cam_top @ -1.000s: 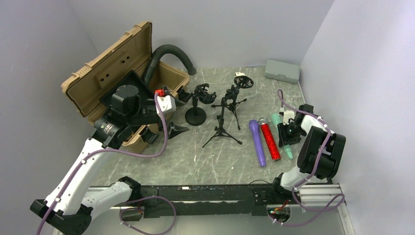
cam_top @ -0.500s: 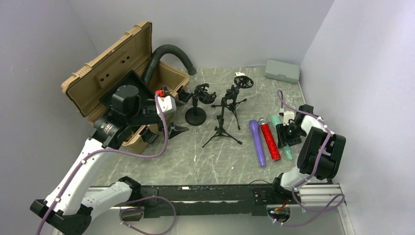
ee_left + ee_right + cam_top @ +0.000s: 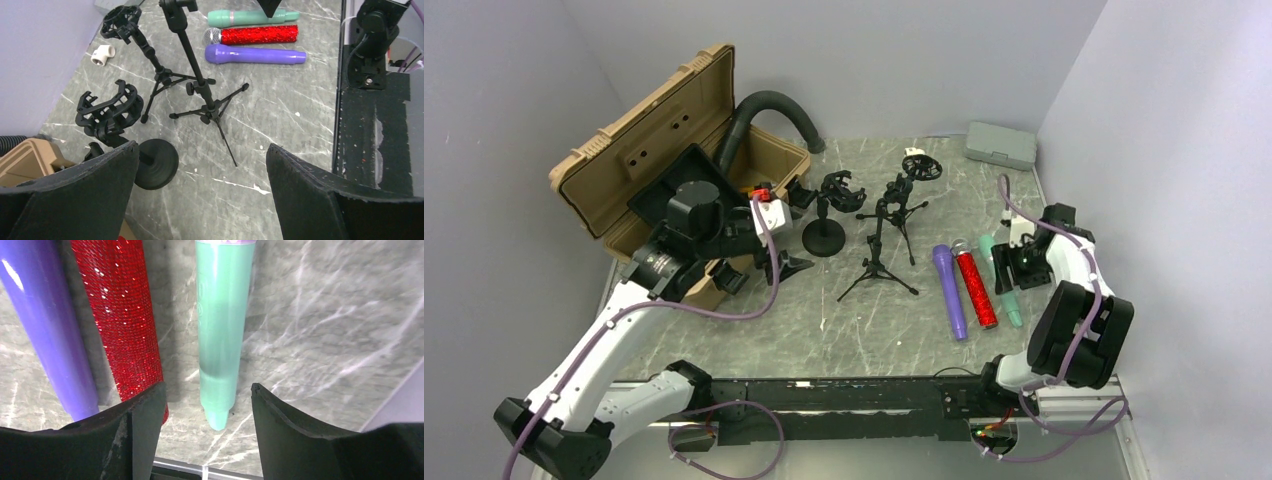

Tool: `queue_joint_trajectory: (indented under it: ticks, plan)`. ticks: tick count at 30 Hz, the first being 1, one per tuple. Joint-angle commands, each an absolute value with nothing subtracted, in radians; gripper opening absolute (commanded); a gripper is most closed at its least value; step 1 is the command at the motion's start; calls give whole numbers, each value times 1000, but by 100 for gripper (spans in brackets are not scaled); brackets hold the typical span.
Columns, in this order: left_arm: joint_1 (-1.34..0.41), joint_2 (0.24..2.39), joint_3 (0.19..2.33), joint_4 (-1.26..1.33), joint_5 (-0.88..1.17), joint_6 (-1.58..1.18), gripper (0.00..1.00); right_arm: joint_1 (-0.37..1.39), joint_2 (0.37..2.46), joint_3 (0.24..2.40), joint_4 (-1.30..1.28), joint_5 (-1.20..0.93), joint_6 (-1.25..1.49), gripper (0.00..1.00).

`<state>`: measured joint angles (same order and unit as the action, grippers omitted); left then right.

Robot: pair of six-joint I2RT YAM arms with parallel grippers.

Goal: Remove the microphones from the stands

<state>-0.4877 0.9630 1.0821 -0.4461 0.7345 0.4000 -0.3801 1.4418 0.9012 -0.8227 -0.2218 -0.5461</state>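
Three microphones lie side by side on the table: purple, red glitter and teal. My right gripper hangs open just above the teal microphone, its jaws straddling the tail end without touching. The red and purple ones lie to its left. Three black stands are empty: a tall tripod, a small tripod with a shock mount and a round-base stand. My left gripper is open and empty beside the round-base stand.
An open tan case with a black hose stands at the back left, behind my left arm. A grey box lies at the back right. A small white fitting lies near the small tripod. A black rail runs along the front edge.
My left wrist has moved down a little. My right arm has risen a little; its gripper stays open over the teal microphone.
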Motion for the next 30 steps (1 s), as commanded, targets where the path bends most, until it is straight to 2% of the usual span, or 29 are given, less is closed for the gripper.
queue_joint_trajectory:
  ticks: [1, 9, 19, 26, 30]
  plan:
    - [-486, 988, 1060, -308, 717, 358, 99, -386, 1381, 1000, -899, -250, -544, 66]
    - [-486, 1126, 1011, -23, 826, 170, 99, -384, 1308, 1140, -979, -358, -536, 67]
    - [-557, 1365, 1135, 129, 842, 122, 99, -323, 1234, 1264, -932, -793, -496, 66]
    - [-606, 1488, 1191, 203, 858, 126, 99, -140, 1198, 1236, -749, -810, -392, 65]
    - [-622, 1542, 1191, 256, 845, 112, 97, -107, 1181, 1203, -670, -836, -369, 65]
